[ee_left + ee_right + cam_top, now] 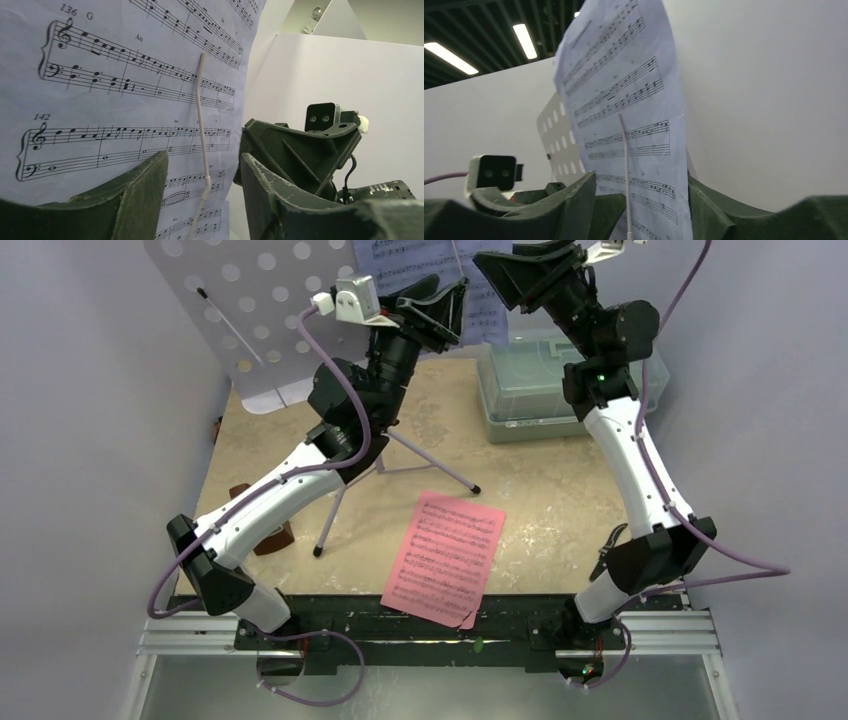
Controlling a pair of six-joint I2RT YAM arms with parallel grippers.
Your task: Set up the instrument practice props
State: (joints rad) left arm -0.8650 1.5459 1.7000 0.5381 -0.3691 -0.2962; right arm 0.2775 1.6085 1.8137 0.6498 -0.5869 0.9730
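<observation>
While the pale-blue sheet (100, 100) rests on the music stand (230, 300), left gripper (205, 165) and right gripper (640, 181) both gape, pinching nothing.

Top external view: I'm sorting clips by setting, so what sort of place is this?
Probably a walled-in robot test cell: plain white panels around a tabletop, a metal mounting rail, and strip lights on an open ceiling.

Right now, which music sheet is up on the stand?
The pale-blue sheet: it stands upright against the lavender stand, while the pink sheet lies flat on the table.
</observation>
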